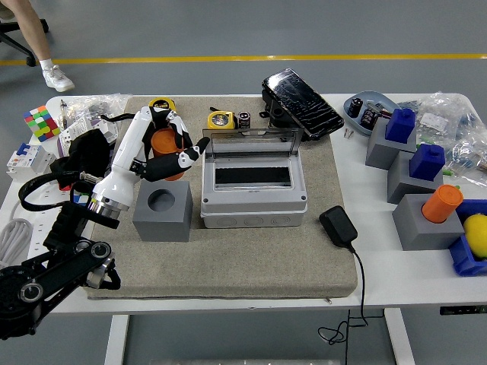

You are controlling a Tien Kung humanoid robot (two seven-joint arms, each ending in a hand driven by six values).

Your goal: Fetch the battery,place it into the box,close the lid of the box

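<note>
The left hand (163, 144) grips an orange battery (163, 142) in curled fingers, raised above the grey holder block (162, 211), whose round socket shows empty. Just right sits the grey box (253, 185), lid upright; a dark slot inside, contents perhaps hidden

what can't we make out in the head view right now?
- Orange battery: mostly wrapped by the left hand, so its lower end is hidden.
- Inside of the grey box: only a dark slot shows; contents unclear.
- Right hand: outside the frame.
- Bags at the right edge: cut off, contents too small.
</note>
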